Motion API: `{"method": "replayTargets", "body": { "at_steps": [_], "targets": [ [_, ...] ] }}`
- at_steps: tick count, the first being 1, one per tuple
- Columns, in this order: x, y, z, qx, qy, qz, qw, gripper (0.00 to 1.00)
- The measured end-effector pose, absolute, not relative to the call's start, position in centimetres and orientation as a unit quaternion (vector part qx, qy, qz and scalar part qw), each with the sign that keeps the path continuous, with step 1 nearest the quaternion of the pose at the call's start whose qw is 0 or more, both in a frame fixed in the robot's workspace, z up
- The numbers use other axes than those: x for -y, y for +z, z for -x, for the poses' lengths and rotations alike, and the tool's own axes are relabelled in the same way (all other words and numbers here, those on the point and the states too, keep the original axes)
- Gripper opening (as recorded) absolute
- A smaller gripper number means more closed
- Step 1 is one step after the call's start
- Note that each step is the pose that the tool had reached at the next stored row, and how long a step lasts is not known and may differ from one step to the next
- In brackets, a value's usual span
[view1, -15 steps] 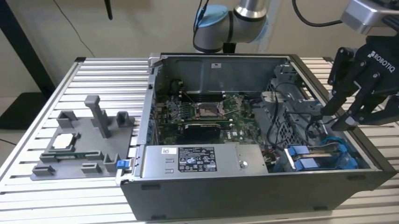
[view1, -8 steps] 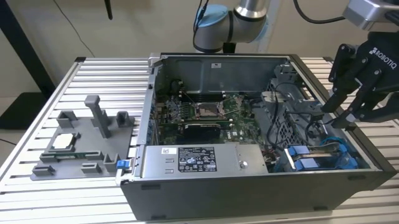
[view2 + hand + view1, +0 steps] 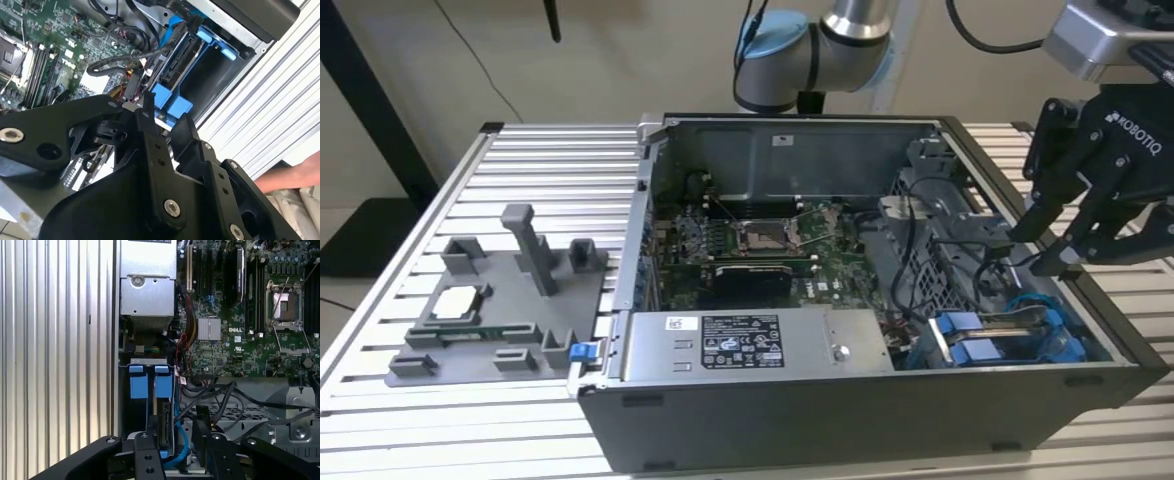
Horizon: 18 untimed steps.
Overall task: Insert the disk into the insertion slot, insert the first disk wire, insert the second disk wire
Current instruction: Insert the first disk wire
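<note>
Disk in computer case on slatted metal table

The spread claw hangs near two blue drive carriers.

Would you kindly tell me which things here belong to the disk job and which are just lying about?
Job: gripper, disk, black wires, drive bay.
Lying about: grey fixture, chip on it, power supply, motherboard.
</note>
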<state>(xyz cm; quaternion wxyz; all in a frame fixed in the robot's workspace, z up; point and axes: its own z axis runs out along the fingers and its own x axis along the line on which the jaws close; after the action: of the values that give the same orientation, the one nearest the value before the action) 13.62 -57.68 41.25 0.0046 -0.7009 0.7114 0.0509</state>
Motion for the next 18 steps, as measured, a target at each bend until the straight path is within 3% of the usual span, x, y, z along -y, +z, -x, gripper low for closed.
{"method": "replayTargets", "body": {
  "at_steps": [3,14,18],
  "targets": [
    [57.7,41.2,-13.6,-0.712,0.049,0.701,0.007,1.00],
    [57.4,40.8,-12.4,-0.710,0.013,0.703,0.043,1.00],
    [57.2,40.7,-11.9,-0.710,0.009,0.703,0.048,1.00]
  ]
}}
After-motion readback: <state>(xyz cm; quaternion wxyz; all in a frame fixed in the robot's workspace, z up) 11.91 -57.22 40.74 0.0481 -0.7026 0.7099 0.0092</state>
